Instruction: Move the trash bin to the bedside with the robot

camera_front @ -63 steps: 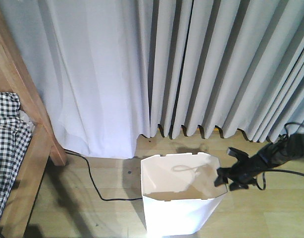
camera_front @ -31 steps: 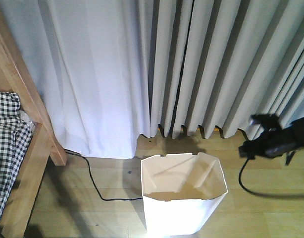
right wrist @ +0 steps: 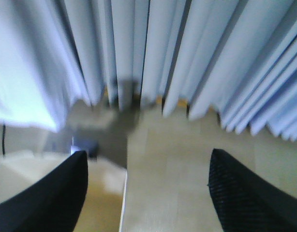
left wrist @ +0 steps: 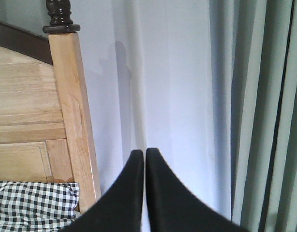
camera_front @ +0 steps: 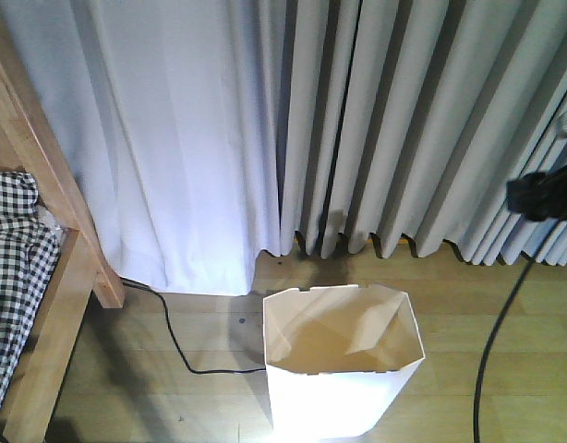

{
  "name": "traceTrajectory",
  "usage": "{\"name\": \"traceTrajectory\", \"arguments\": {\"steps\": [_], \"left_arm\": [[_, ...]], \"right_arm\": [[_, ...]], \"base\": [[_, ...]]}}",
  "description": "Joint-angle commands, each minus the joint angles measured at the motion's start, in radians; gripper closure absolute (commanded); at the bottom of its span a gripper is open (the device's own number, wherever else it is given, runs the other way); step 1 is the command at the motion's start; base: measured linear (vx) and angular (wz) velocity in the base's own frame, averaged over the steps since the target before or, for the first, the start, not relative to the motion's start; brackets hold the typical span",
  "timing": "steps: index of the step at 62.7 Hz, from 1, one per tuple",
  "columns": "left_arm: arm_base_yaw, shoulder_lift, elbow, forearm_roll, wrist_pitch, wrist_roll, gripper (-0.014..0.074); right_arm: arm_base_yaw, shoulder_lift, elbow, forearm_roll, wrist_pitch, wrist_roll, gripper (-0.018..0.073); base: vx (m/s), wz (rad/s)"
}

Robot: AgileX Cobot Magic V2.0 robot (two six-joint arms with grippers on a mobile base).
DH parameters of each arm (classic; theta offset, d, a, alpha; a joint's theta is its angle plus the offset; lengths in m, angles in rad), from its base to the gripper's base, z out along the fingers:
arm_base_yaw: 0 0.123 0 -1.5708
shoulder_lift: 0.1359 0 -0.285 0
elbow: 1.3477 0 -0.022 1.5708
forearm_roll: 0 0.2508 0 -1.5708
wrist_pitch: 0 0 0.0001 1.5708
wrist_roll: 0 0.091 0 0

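Observation:
The white trash bin [camera_front: 339,406] stands upright on the wooden floor in front of the curtains, its cream inside empty. It is apart from the bed frame [camera_front: 57,194] and checked bedding [camera_front: 16,268] at the left. My right gripper [camera_front: 540,196] hangs at the far right, above and clear of the bin. In the blurred right wrist view the right gripper [right wrist: 147,159] is open over the floor, with the bin's corner [right wrist: 107,191] under its left finger. My left gripper [left wrist: 143,153] is shut on nothing, facing the curtain beside the bed post [left wrist: 71,111].
Grey pleated curtains [camera_front: 404,129] hang behind the bin. A loose black cable [camera_front: 173,341] runs over the floor between bed and bin. The right arm's cable [camera_front: 491,360] trails down at the right.
My right gripper has left the bin's right rim and risen up and to the right, to the frame's edge. The bin has stayed in place.

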Motion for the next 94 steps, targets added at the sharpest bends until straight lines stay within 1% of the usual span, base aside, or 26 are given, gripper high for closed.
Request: {"name": "traceTrajectory", "arguments": {"steps": [1, 11, 19, 24, 28, 32, 41, 49, 58, 63, 67, 71, 79, 80, 94], "left_arm": [[0.001, -0.008, 0.012, -0.009, -0.074, -0.014, 0.0603], [0.001, -0.008, 0.012, -0.009, -0.074, -0.014, 0.0603], [0.001, -0.008, 0.012, -0.009, -0.074, -0.014, 0.0603], [0.001, -0.008, 0.012, -0.009, -0.074, -0.014, 0.0603], [0.001, -0.008, 0.012, -0.009, -0.074, -0.014, 0.0603], [0.001, -0.008, 0.012, -0.009, -0.074, -0.014, 0.0603], [0.001, -0.008, 0.012, -0.009, -0.074, -0.014, 0.0603], [0.001, -0.008, 0.012, -0.009, -0.074, -0.014, 0.0603], [0.001, -0.008, 0.012, -0.009, -0.074, -0.014, 0.0603], [0.001, -0.008, 0.012, -0.009, -0.074, -0.014, 0.0603], [0.001, -0.008, 0.012, -0.009, -0.074, -0.014, 0.0603], [0.001, -0.008, 0.012, -0.009, -0.074, -0.014, 0.0603], [0.001, -0.008, 0.012, -0.009, -0.074, -0.014, 0.0603], [0.001, -0.008, 0.012, -0.009, -0.074, -0.014, 0.0603], [0.001, -0.008, 0.012, -0.009, -0.074, -0.014, 0.0603]], "right_arm": [[-0.001, -0.176, 0.009, 0.006, 0.019, 0.015, 0.005], [-0.001, -0.423, 0.068, 0.007, 0.022, 0.028, 0.005], [0.0, -0.567, 0.141, 0.039, 0.019, 0.039, 0.005], [0.0, -0.629, 0.208, 0.085, -0.022, 0.039, 0.005], [0.014, -0.667, 0.256, 0.139, -0.092, 0.039, 0.005], [0.066, -0.705, 0.298, 0.189, -0.186, 0.033, 0.005], [0.219, -0.834, 0.363, 0.184, -0.315, -0.044, 0.005], [0.323, -0.971, 0.421, 0.184, -0.357, -0.055, 0.005], [0.386, -1.072, 0.478, 0.184, -0.366, -0.055, 0.0059], [0.386, -1.096, 0.478, 0.218, -0.368, -0.053, 0.0105], [0.386, -1.097, 0.478, 0.26, -0.366, -0.055, 0.0181], [0.386, -1.097, 0.478, 0.279, -0.366, -0.055, 0.0294], [0.386, -1.097, 0.478, 0.281, -0.375, -0.056, 0.0564], [0.386, -1.097, 0.478, 0.282, -0.376, -0.056, 0.0574], [0.386, -1.097, 0.478, 0.284, -0.385, -0.056, 0.0567]], "base": [[0.0, 0.0], [0.0, 0.0], [0.0, 0.0], [0.0, 0.0], [0.0, 0.0], [0.0, 0.0], [0.0, 0.0], [0.0, 0.0], [0.0, 0.0], [0.0, 0.0], [0.0, 0.0], [0.0, 0.0], [0.0, 0.0], [0.0, 0.0], [0.0, 0.0]]}}
